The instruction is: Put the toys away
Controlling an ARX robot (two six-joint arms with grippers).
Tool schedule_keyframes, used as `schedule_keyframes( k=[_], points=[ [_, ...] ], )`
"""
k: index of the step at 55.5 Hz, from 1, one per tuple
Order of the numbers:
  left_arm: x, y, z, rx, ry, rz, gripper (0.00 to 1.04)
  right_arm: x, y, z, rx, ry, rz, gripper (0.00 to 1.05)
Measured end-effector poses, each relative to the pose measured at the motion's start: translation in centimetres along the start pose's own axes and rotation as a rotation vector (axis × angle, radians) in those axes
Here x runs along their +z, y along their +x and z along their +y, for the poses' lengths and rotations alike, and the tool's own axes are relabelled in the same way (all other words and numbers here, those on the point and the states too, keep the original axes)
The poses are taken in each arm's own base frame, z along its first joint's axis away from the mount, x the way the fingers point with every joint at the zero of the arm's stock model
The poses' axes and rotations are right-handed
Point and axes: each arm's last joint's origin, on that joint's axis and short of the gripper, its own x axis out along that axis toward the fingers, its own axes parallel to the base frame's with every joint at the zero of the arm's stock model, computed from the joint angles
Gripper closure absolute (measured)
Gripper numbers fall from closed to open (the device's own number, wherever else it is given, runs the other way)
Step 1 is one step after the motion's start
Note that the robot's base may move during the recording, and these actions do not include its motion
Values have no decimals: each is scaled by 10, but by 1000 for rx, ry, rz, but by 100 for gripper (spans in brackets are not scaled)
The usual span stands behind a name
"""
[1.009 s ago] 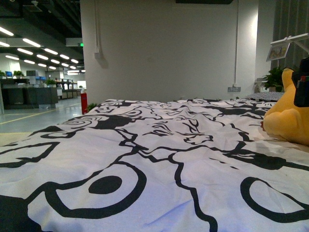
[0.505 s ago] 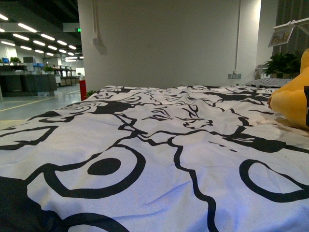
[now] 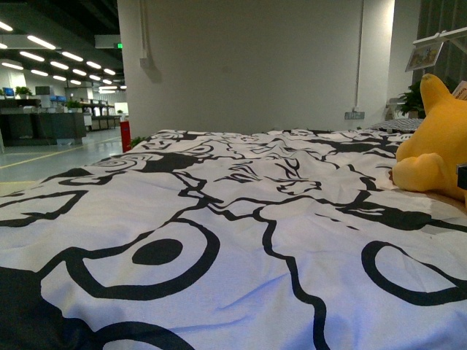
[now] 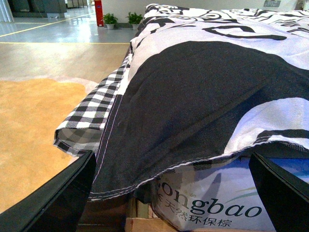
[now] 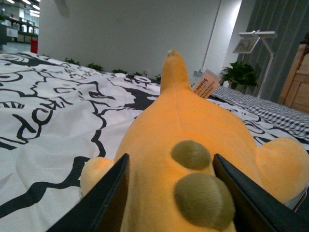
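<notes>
A yellow-orange plush animal [image 3: 434,149] lies at the right edge of the front view on a white bedcover with black drawings [image 3: 241,240]. One pointed ear sticks up. In the right wrist view the plush [image 5: 193,130] fills the frame, with two brown spots and a paper tag [image 5: 206,83]. My right gripper [image 5: 171,193] is shut on it, one black finger pressed on each side. My left gripper [image 4: 174,193] hangs open below the bed's edge, facing the overhanging cover [image 4: 193,96] and a printed box [image 4: 212,203]. Nothing is between its fingers.
A white wall [image 3: 248,65] stands behind the bed. Potted plants [image 3: 416,98] and a lamp [image 5: 256,36] are at the back right, beside a wooden cabinet [image 5: 297,82]. An open hall with a polished floor [image 3: 51,171] stretches to the left. Checked fabric [image 4: 91,116] hangs at the bed's corner.
The plush has shifted left and up into fuller view, its ear now showing. The camera view tilted between the earliest frame and half a second ago, then held.
</notes>
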Motion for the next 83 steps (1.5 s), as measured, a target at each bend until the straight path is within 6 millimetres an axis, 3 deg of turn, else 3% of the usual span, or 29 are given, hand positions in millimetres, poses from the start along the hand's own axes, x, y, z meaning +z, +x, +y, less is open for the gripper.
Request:
schedule_keyframes(
  k=[11,19,34,41,46,62,83],
  points=[
    [0,0,0,0,0,0,6,5,-2,-1,13,4,-13,87],
    [0,0,0,0,0,0,6,11,-4,-5,39,33,-4,99],
    [0,0,0,0,0,0,6,59,-18,-35,131,222,-48,99],
    [0,0,0,0,0,0,6,94,-41,-56,217,343,-105,99],
    [0,0,0,0,0,0,6,107,-61,-67,249,390,-136,99],
    [0,0,0,0,0,0,6,110,-115,-91,242,461,-169,99],
    [0,0,0,0,0,0,6,97,-138,-86,217,528,-101,99]
  ],
)
